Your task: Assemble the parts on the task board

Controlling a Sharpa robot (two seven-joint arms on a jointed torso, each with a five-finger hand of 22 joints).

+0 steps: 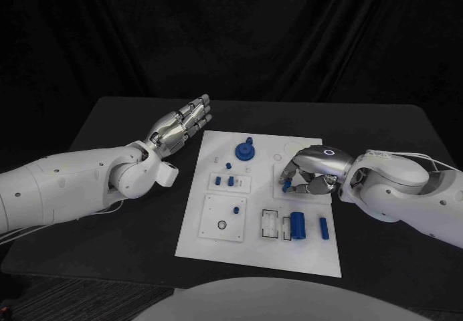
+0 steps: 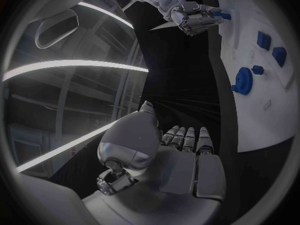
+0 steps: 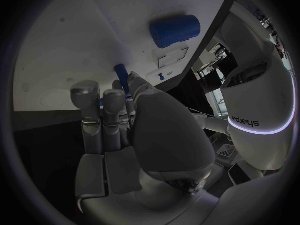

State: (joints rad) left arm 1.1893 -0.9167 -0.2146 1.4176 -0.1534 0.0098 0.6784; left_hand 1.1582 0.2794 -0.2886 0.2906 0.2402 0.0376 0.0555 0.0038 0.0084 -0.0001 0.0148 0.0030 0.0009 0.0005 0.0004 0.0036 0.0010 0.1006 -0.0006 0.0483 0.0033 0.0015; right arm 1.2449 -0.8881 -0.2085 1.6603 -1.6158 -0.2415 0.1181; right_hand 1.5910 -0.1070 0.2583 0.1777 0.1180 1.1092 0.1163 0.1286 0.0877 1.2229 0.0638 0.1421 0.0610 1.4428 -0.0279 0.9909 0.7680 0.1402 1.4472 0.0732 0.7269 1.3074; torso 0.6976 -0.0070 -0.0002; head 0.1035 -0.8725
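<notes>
The white task board [image 1: 217, 244] lies mid-table. My right hand [image 1: 310, 172] is bent down over its right side and pinches a thin blue peg [image 3: 120, 74] between thumb and fingers [image 3: 103, 102], its tip at the board surface [image 1: 288, 182]. In the left wrist view the right hand [image 2: 190, 14] is at the board with the same peg [image 2: 223, 16]. My left hand [image 1: 179, 124] hovers off the board's far-left corner, its fingers [image 2: 187, 137] straight and holding nothing.
A blue gear [image 1: 245, 152] [image 2: 242, 80] stands near the board's far edge. Small blue pieces [image 1: 227, 180] sit in a left-side plate. A blue cylinder [image 1: 298, 225] [image 3: 175, 30] and a blue pin [image 1: 323, 228] lie near the front right. A dark ring [image 1: 223, 225] rests front left.
</notes>
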